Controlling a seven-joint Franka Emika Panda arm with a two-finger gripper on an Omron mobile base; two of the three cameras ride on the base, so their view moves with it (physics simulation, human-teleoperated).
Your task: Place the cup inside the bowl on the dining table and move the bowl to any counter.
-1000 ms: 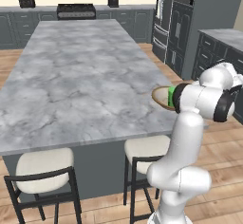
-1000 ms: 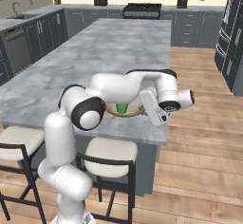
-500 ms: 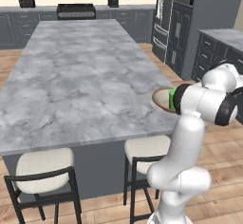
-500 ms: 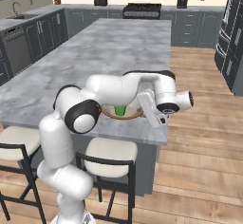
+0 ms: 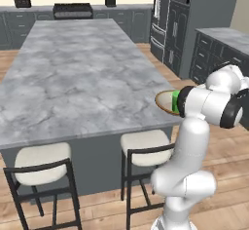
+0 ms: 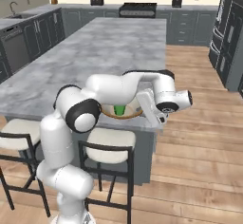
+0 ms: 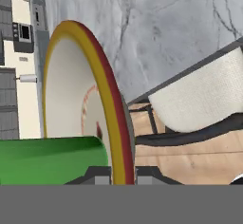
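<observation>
Gripper [image 7: 122,173] is clamped on the bowl [image 7: 71,90] rim, one finger each side of it. Your bowl sits at the near right corner of the worktop [image 5: 82,73], partly past the edge. Cup [image 6: 119,109] stands inside the bowl. Stool [image 7: 199,97] just below that corner.
</observation>
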